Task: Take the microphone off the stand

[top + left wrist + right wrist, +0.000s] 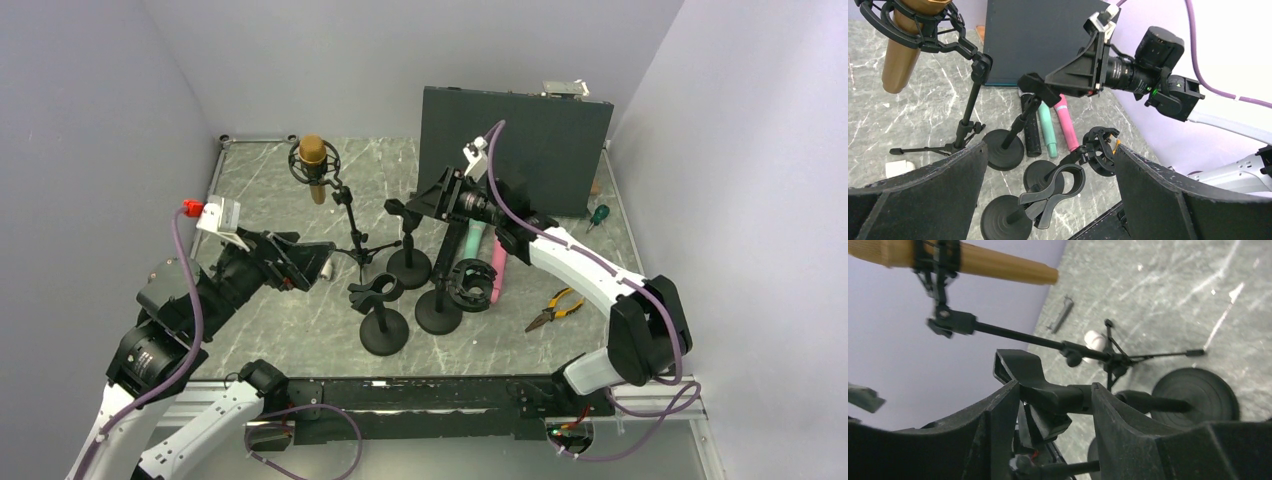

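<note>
The gold microphone hangs in a black shock mount on a tripod stand at the back left. It also shows in the left wrist view and the right wrist view. My left gripper is open and empty, high, to the left of the tripod; in its own view an empty spring-clip stand lies between the fingers, below them. My right gripper is part open at the black clip of an empty round-base stand, to the right of the tripod.
An empty spring-clip stand and a stand with an empty ring mount are in the middle. Pink, teal and black microphones lie flat. Pliers, a screwdriver and a dark upright panel are at the right and back.
</note>
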You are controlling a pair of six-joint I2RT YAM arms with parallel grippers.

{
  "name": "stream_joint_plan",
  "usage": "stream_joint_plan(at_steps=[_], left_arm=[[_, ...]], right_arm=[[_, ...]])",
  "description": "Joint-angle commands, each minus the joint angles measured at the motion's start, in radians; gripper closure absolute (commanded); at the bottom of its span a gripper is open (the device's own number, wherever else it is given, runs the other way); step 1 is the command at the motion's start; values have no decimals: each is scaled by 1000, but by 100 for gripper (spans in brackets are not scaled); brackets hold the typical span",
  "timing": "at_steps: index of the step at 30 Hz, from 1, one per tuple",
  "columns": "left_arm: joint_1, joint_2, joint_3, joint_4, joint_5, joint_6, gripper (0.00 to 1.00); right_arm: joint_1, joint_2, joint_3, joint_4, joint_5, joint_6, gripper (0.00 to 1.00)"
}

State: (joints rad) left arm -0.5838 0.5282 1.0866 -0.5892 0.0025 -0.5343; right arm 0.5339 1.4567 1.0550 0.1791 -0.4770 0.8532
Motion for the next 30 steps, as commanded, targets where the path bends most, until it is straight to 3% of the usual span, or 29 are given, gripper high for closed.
stream_joint_plan(at_steps=[1, 15, 17, 22, 30], left_arm=[[-2, -9, -7, 26, 1, 39, 1], [-2, 12, -47, 29, -66, 88, 1], [-3, 30, -38, 22, -66, 106, 0], [-2, 101, 12, -9, -40, 141, 1], [-1, 212, 115, 2, -143, 237, 1]], right_arm=[[2, -9, -69, -102, 31, -107, 44], [5, 2, -51, -229, 73, -247, 39], [5, -5, -11, -254, 85, -266, 34], [4, -2, 102, -320, 88, -312, 12], [10, -34, 205, -361, 149, -351, 3]])
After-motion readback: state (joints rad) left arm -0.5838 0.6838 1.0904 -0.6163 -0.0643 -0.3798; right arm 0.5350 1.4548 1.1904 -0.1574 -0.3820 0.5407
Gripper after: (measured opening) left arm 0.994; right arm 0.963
